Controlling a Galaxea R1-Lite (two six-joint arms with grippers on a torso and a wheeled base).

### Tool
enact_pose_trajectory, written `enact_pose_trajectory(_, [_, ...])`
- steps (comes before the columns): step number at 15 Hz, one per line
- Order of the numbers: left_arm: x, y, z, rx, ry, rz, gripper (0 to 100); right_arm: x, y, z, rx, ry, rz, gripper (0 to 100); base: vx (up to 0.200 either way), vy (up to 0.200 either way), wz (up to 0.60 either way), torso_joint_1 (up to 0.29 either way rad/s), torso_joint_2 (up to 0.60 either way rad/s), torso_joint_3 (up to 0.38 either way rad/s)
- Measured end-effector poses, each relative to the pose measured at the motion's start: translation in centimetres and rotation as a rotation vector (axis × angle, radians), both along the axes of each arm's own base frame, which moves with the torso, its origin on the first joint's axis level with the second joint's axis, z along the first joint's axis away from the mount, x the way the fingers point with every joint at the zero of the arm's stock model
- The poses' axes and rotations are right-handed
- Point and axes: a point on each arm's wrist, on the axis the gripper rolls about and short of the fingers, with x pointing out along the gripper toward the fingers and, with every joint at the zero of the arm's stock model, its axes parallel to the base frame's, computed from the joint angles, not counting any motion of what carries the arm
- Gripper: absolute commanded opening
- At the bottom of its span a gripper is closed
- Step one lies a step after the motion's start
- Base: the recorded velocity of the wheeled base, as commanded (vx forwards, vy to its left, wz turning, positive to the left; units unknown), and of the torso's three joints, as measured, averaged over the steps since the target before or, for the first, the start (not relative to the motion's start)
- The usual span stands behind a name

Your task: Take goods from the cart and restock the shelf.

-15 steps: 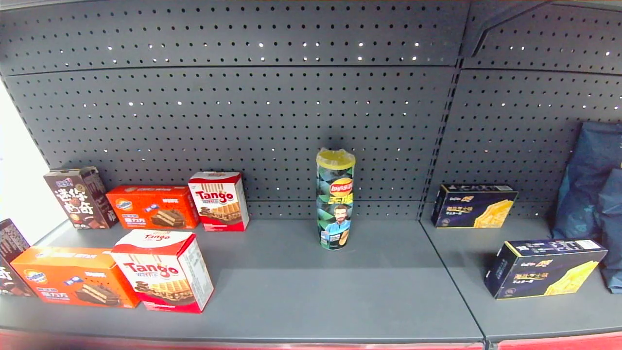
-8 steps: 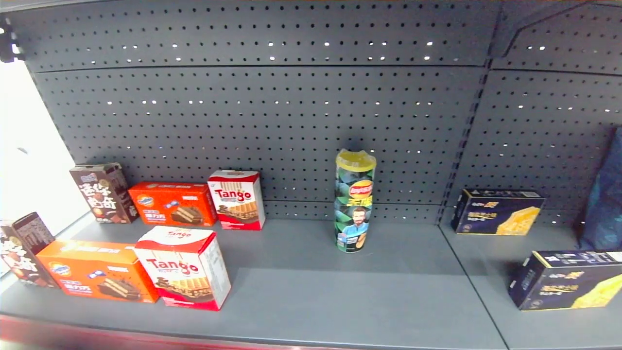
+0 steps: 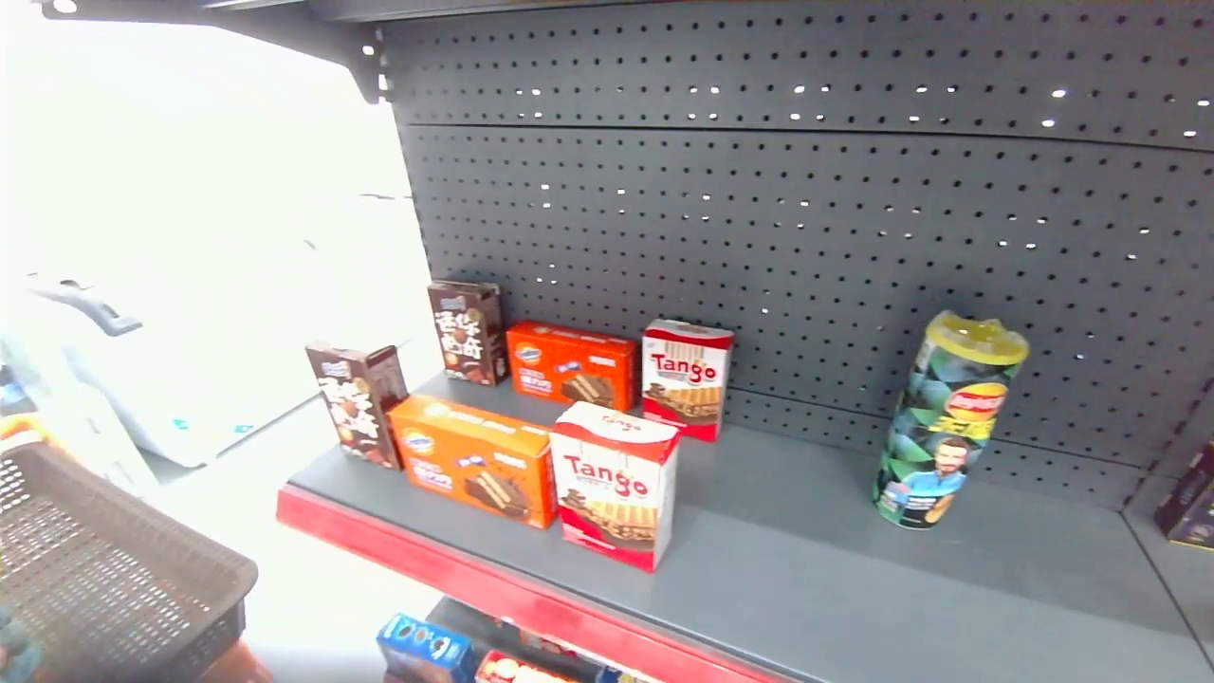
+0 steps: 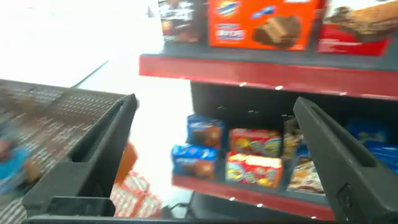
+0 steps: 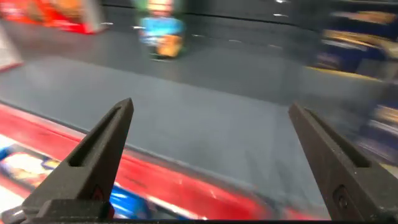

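Both jaws spread, empty. Dark mesh cart basket [image 3: 171,533], eight o'clock (contents blurred): likely a chips can; pinch around its round body.

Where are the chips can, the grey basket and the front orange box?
chips can [image 3: 947,427]: head view, middle of its body.
grey basket [image 3: 114,569]: head view, its mesh wall.
front orange box [image 3: 474,465]: head view, its front face.

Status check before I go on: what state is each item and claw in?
Left claw: open, empty.
Right claw: open, empty.
Chip can: upright, lid on.
Front Tango box: upright, closed.
Rear Tango box: upright, closed.
Front orange box: long side down, closed.
Rear orange box: long side down, closed.
Front brown box: upright, closed.
Rear brown box: upright, closed.
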Motion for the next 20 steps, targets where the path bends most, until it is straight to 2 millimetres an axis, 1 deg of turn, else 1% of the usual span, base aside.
enact_pose_trajectory(6, [0.0,0.0,0.0,-0.003,0.0,0.001,100,0.0,0.0,0.0,-0.001,0.001,0.0,100,0.0,0.0,0.6,0.004,0.0,0.004])
enact_pose_trajectory(15, [0.0,0.0,0.1,-0.001,-0.003,0.009,100,0.0,0.0,0.0,-0.001,0.0,0.0,100,0.0,0.0,0.0,0.0,0.0,0.0])
enact_pose_trajectory(17, [-0.3,0.0,1.1,0.014,-0.027,0.019,100,0.0,0.0,0.0,-0.001,0.0,0.0,100,0.0,0.0,0.0,0.0,0.0,0.0])
enact_pose_trajectory(19, [-0.1,0.1,2.6,0.027,0.002,0.054,100,0.0,0.0,0.0,-0.001,0.0,0.0,100,0.0,0.0,0.0,0.0,0.0,0.0])
enact_pose_trajectory(20, [0.4,0.1,3.4,0.033,0.043,0.069,100,0.0,0.0,0.0,-0.001,0.0,0.0,100,0.0,0.0,0.0,0.0,0.0,0.0])
